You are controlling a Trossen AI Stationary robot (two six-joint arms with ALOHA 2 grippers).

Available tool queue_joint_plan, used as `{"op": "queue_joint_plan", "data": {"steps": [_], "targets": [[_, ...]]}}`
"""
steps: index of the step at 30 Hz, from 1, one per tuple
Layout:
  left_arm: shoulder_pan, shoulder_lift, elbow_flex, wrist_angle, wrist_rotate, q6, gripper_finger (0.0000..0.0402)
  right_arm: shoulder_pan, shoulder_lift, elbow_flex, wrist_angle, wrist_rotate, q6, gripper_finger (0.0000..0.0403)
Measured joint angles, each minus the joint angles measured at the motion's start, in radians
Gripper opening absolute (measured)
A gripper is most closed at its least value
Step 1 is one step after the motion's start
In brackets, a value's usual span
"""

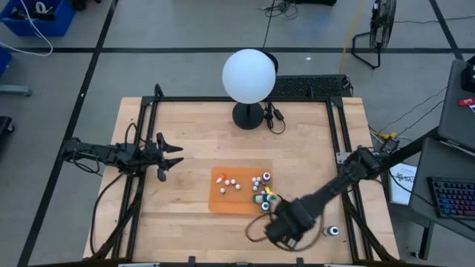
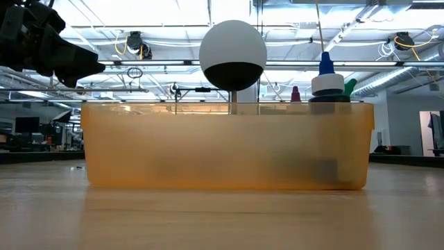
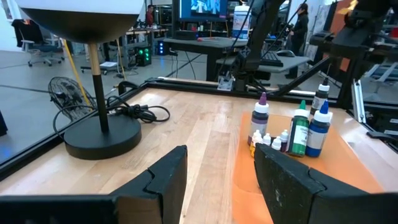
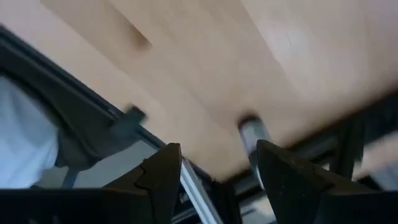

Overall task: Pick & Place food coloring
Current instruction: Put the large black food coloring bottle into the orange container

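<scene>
A white globe lamp (image 1: 249, 76) stands on a round black base (image 1: 249, 116) at the far middle of the wooden surface (image 1: 185, 141). Its black cord (image 1: 274, 116) lies coiled just beside the base. An orange tray (image 1: 223, 196) sits nearer than the lamp, about mid-surface. A black frame (image 1: 148, 111) runs around the lamp's surface. Beyond the lamp, on the floor, stands a fan (image 1: 378, 30). Well to the lamp's right lies a keyboard (image 1: 453, 199).

Grey floor (image 1: 185, 30), standing fan (image 1: 375, 30), bright ceiling lights (image 2: 132, 14).
</scene>
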Motion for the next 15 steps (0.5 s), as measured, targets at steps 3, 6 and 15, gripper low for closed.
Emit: {"op": "queue_joint_plan", "data": {"steps": [3,6,15], "targets": [[0.0,0.0,0.0,0.0,0.0,0.0,0.0186,0.077,-0.039,-0.051,-0.004,-0.01,0.157,0.0189],[0.0,0.0,0.0,0.0,0.0,0.0,0.0187,0.141,-0.103,-0.121,-0.003,-0.002,0.276,0.0179],[0.0,0.0,0.0,0.0,0.0,0.0,0.0186,0.251,-0.344,-0.414,0.196,0.095,0.596,0.0163]]}}
